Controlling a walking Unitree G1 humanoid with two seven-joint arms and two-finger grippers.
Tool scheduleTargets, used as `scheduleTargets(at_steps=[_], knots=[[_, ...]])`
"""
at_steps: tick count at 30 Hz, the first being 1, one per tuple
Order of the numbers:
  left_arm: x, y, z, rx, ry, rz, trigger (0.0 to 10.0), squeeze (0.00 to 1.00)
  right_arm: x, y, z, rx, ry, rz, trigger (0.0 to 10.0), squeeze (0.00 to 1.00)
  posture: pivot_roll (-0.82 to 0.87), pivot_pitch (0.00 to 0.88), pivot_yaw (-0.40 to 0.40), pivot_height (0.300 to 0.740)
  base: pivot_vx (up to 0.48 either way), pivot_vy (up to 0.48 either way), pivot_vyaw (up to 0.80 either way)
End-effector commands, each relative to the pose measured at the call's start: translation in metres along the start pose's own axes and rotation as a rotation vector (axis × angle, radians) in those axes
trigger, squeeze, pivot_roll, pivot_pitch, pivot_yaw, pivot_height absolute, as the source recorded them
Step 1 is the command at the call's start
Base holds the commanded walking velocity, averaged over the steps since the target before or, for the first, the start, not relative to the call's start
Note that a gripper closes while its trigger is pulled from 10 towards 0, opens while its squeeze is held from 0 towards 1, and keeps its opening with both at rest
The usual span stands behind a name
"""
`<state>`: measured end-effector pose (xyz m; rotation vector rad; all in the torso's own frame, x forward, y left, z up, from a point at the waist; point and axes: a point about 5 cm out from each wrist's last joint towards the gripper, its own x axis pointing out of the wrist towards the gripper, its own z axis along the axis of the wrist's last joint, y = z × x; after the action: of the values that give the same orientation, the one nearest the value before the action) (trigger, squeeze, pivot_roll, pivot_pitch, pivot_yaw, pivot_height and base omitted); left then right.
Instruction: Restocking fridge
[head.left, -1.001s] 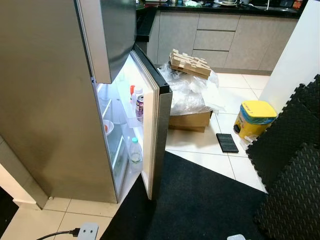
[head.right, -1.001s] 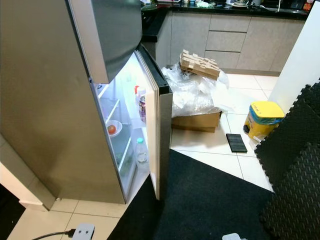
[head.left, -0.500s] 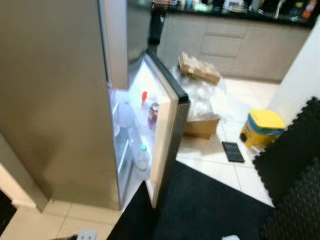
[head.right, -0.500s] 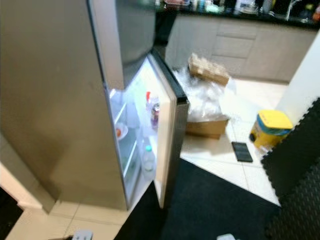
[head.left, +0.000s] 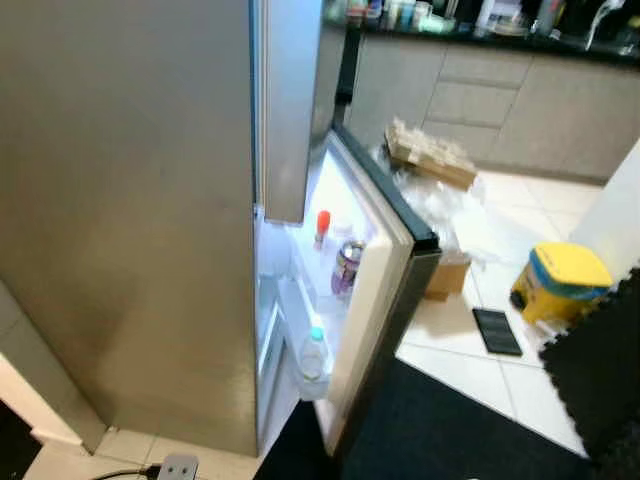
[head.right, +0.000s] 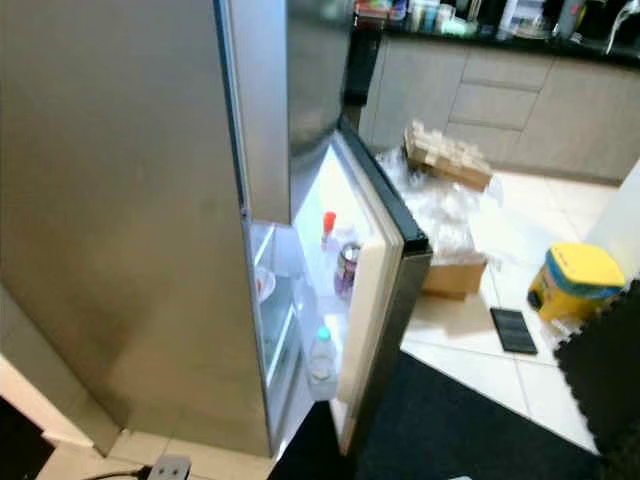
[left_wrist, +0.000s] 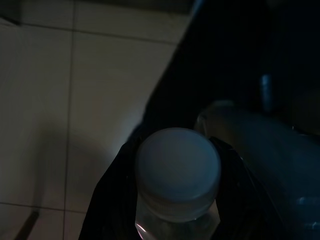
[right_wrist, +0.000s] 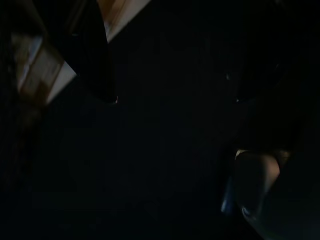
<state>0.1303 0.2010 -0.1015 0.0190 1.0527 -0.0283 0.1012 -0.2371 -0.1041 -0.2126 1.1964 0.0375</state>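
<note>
Between the left pincer's fingers sits a bottle.

home kitchen | open fridge | grey cabinets | dark countertop | tiled floor

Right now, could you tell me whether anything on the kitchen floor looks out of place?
Yes: a cardboard box heaped with crumpled clear plastic sits on the tiles behind the open fridge door, and a dark flat object lies loose beside a yellow-lidded tub.

A steel-grey fridge glows white inside beside a black mat, cream floor tiles and a yellow bin.
</note>
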Motion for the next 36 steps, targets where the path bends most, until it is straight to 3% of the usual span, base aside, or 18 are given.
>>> scheduleTargets(at_steps=[1, 8, 11, 13, 20, 21, 22, 32, 33, 34, 35, 36], knots=[[0.0, -0.002, -0.001, -0.012, 0.001, -0.007, 10.0, 0.0, 0.0, -0.003, 0.01, 0.016, -0.056, 0.002, 10.0, 0.0, 0.02, 0.0, -0.005, 0.74, 0.0, 0.0, 0.0], [0.0, -0.004, -0.002, -0.012, 0.004, -0.028, 10.0, 0.0, -0.001, -0.008, 0.042, 0.081, -0.23, 0.086, 10.0, 0.0, 0.01, 0.0, -0.004, 0.74, 0.0, 0.0, 0.0], [0.0, -0.004, -0.003, -0.011, 0.006, -0.028, 10.0, 0.0, -0.002, -0.007, 0.048, 0.079, -0.27, 0.117, 10.0, 0.0, 0.01, 0.0, -0.004, 0.74, 0.0, 0.0, 0.0], [0.0, -0.004, -0.003, -0.01, 0.006, -0.029, 10.0, 0.0, -0.004, -0.005, 0.065, 0.078, -0.361, 0.173, 10.0, 0.0, 0.01, 0.0, -0.006, 0.74, 0.0, 0.0, 0.0], [0.0, -0.004, -0.003, 0.0, 0.006, -0.037, 10.0, 0.0, -0.008, 0.0, 0.096, 0.115, -0.499, 0.293, 10.0, 0.0, 0.01, 0.0, -0.007, 0.74, 0.0, 0.0, 0.0], [0.0, -0.005, -0.003, 0.001, 0.007, -0.039, 10.0, 0.0, -0.009, 0.002, 0.099, 0.112, -0.515, 0.316, 8.5, 0.0, 0.01, 0.0, -0.007, 0.74, 0.0, 0.0, 0.0], [0.0, -0.005, -0.003, 0.002, 0.006, -0.041, 10.0, 0.0, -0.011, 0.005, 0.108, 0.112, -0.55, 0.353, 0.0, 0.0, 0.01, 0.0, -0.007, 0.74, 0.0, 0.0, 0.0], [0.001, -0.008, -0.001, 0.0, 0.002, -0.054, 10.0, 0.0, -0.021, 0.019, 0.151, 0.086, -0.716, 0.467, 0.0, 0.0, 0.01, 0.0, -0.011, 0.74, 0.0, 0.0, 0.0], [0.001, -0.008, -0.001, 0.001, 0.002, -0.057, 10.0, 0.0, -0.023, 0.02, 0.156, 0.079, -0.735, 0.47, 0.9, 0.0, 0.01, 0.0, -0.011, 0.74, 0.0, 0.0, 0.0], [0.001, -0.009, -0.001, 0.004, 0.002, -0.06, 10.0, 0.0, -0.024, 0.02, 0.16, 0.075, -0.753, 0.47, 3.8, 0.0, 0.01, 0.0, -0.011, 0.74, 0.0, 0.0, 0.0], [0.001, -0.01, -0.002, 0.006, 0.003, -0.064, 10.0, 0.0, -0.026, 0.02, 0.164, 0.072, -0.772, 0.469, 8.3, 0.0, 0.01, 0.0, -0.01, 0.74, 0.0, 0.0, 0.0], [0.001, -0.01, -0.002, 0.006, 0.003, -0.064, 10.0, 0.0, -0.026, 0.02, 0.164, 0.072, -0.772, 0.469, 8.3, 0.0, 0.01, 0.0, -0.01, 0.74, 0.0, 0.0, 0.0]])
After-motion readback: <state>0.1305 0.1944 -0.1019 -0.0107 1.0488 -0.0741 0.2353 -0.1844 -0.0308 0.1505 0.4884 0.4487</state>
